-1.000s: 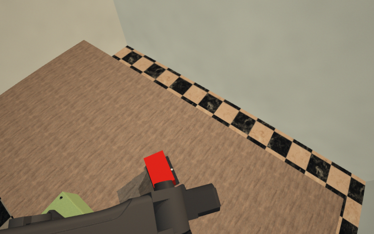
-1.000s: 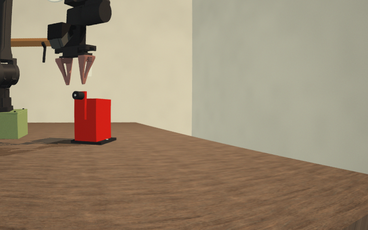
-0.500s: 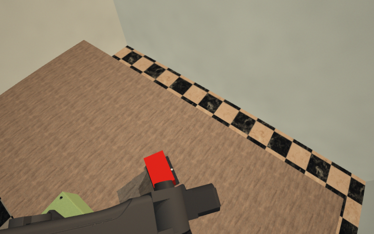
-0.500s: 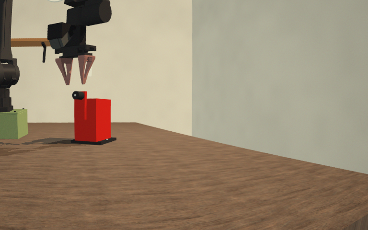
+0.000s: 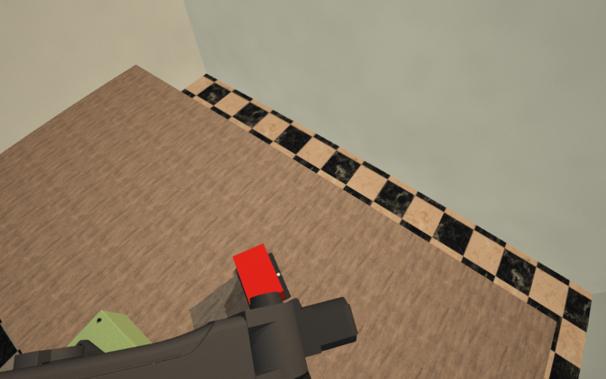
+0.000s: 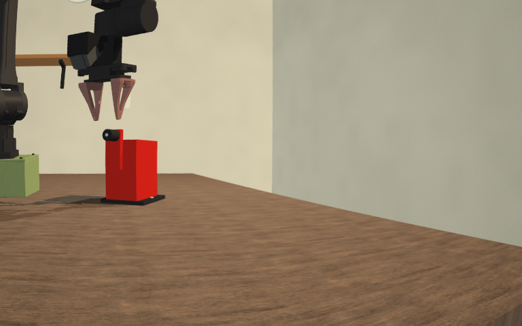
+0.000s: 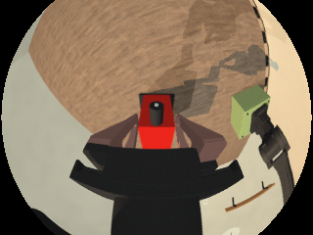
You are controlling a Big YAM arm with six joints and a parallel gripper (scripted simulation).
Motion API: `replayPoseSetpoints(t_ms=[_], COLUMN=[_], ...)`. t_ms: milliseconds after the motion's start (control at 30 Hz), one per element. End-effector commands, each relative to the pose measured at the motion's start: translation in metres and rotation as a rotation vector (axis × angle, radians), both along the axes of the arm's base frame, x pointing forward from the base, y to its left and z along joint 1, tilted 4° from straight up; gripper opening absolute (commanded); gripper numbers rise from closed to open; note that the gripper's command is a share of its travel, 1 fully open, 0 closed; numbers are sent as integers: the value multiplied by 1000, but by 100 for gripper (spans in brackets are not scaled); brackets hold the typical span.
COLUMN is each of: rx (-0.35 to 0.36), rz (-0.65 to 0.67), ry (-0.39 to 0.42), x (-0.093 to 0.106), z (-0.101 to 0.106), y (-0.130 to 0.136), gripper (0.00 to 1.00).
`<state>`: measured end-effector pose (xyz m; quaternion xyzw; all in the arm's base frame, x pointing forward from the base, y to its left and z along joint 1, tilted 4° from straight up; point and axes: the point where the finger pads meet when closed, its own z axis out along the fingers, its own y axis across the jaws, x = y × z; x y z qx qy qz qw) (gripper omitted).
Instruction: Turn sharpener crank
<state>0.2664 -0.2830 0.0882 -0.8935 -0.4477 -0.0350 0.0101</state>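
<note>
We see the red sharpener (image 6: 132, 169) standing upright on a thin black base plate (image 6: 153, 199) on the wooden worktop (image 6: 269, 249), near the arm's green pedestal (image 6: 19, 174) and well away from the far edge where the checkered floor (image 5: 402, 197) shows. Its crank (image 6: 120, 149) runs up the side facing the exterior camera, the red lever pointing straight up and ending in a short black handle (image 6: 111, 134) that sticks out sideways above the body's top.

The gripper (image 6: 106, 117) hangs directly over that handle, pointing down, its two pinkish fingers (image 6: 93, 100) parted about halfway and grasping nothing. A narrow gap separates the fingertips from the handle (nothing touches yet). In the wrist view we look down between the fingers onto the handle (image 7: 156, 113), which sits centred in front of the red body (image 7: 156, 136); whether the handle would fit cleanly between the tips is hard for us to judge from there, since the dark gripper housing covers the lower half of that view.

From the top view, the arm's dark wrist (image 5: 286, 330) covers the near end of the sharpener (image 5: 258, 272), and the crank itself is hidden under it.
</note>
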Motion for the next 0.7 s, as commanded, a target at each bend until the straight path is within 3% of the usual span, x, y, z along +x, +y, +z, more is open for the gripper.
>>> replayPoseSetpoints(t_ms=[0,200,233,267,367,433,667], rx=[-23,-23,-32,-23,-21,2,-2], rz=[0,0,-1,0,-1,-8,-4], ry=[-19,-19,-26,-19,-17,3,-1], x=[7,7,10,7,6,-2,-2], z=[9,9,9,9,2,-11,-19], y=[-11,-11,-21,-11,-17,-7,-9], gripper=[51,51,51,51,51,51,51])
